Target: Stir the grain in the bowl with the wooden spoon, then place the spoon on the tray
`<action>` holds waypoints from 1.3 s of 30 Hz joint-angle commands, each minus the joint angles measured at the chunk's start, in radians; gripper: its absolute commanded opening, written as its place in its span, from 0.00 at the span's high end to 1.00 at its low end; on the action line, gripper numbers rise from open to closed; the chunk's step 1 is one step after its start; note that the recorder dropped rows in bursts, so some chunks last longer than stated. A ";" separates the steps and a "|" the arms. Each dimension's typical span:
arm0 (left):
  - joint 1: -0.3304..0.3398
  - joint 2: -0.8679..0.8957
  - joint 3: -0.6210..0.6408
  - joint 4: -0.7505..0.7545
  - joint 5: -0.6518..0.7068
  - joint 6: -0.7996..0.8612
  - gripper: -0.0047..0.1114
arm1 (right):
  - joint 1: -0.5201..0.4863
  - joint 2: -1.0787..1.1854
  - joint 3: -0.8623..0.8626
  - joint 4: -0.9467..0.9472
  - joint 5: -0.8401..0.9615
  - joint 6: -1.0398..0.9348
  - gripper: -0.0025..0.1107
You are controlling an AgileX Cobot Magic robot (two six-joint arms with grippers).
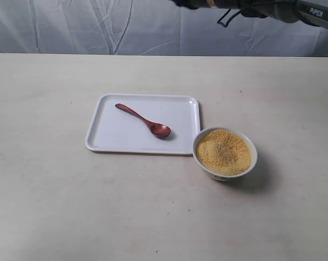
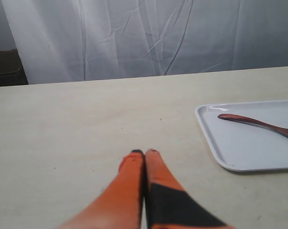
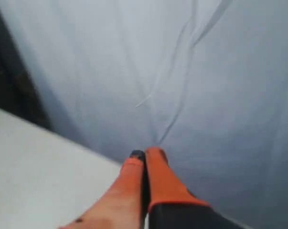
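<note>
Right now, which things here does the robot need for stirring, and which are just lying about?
For the job: wooden spoon, white tray under it, bowl, yellow grain in the bowl.
Just there: table, white cloth backdrop.

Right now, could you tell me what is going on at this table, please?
Nothing is being handled at this moment. The spoon lies loose on the tray, its head towards the bowl. The bowl stands right beside the tray and is full of grain. The left fingers are closed on nothing, well above the table and away from the tray. The right fingers are also closed and empty, raised well away and facing the curtain.
</note>
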 commanded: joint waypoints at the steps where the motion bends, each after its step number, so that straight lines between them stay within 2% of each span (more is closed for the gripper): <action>1: 0.000 -0.005 0.005 -0.002 -0.010 -0.001 0.96 | 0.002 -0.032 -0.006 0.003 0.380 -0.257 0.98; 4: 0.000 -0.005 0.005 -0.002 -0.010 -0.001 0.96 | 0.002 -0.027 0.003 0.015 0.699 -0.407 0.98; 6: 0.000 -0.005 0.005 -0.002 -0.010 -0.001 0.96 | 0.002 -0.025 0.009 0.167 0.920 -0.527 0.98; 8: 0.000 -0.005 0.005 -0.002 -0.010 -0.001 0.96 | -0.006 -0.025 0.009 0.442 1.076 -0.749 0.98; 11: 0.000 -0.005 0.005 -0.002 -0.010 -0.001 0.96 | -0.024 -0.025 0.009 0.931 1.134 -1.187 0.98; 14: 0.000 -0.005 0.005 -0.002 -0.010 -0.001 0.96 | -0.035 -0.038 0.009 1.343 1.206 -1.577 0.98; 18: 0.000 -0.005 0.005 -0.002 -0.010 -0.001 0.96 | -0.035 -0.113 0.031 1.596 1.341 -1.817 0.98; 22: 0.000 -0.005 0.005 -0.002 -0.010 -0.001 0.96 | -0.035 -0.283 0.197 1.683 1.298 -1.847 0.98; 32: 0.000 -0.005 0.005 -0.002 -0.010 -0.001 0.96 | -0.035 -0.896 0.921 1.695 0.893 -1.847 0.98; 39: 0.000 -0.005 0.005 -0.002 -0.010 -0.001 0.96 | -0.035 -1.301 1.304 1.734 0.649 -1.847 0.98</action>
